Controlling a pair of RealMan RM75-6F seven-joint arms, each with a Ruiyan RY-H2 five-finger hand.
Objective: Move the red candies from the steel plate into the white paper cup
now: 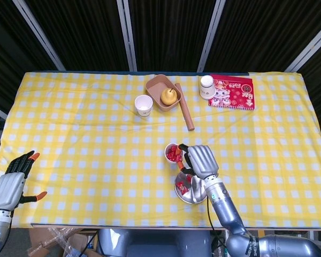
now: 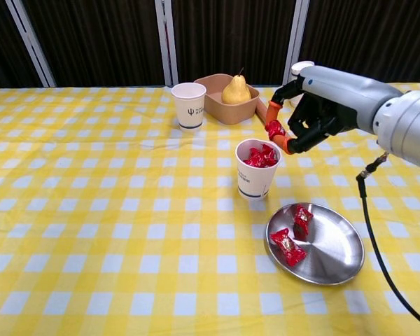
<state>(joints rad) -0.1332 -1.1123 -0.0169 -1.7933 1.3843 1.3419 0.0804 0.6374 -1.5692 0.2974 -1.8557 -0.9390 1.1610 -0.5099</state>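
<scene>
The white paper cup (image 2: pixel 255 180) (image 1: pixel 166 152) stands mid-table with several red candies in it. Just in front of it lies the steel plate (image 2: pixel 334 250) (image 1: pixel 196 196), holding two red candies (image 2: pixel 302 218) (image 2: pixel 288 247). My right hand (image 2: pixel 316 105) (image 1: pixel 198 161) hovers above and slightly right of the cup. It pinches one red candy (image 2: pixel 274 130) over the cup's rim. My left hand (image 1: pixel 10 184) rests at the table's front left edge, fingers apart and holding nothing.
A second white cup (image 2: pixel 188 105) (image 1: pixel 144 105), a brown tray with a pear (image 2: pixel 230 98) (image 1: pixel 163 92) and a wooden rolling pin (image 1: pixel 184 106) stand at the back. An upturned cup (image 1: pixel 206 87) and a red booklet (image 1: pixel 231 91) sit back right.
</scene>
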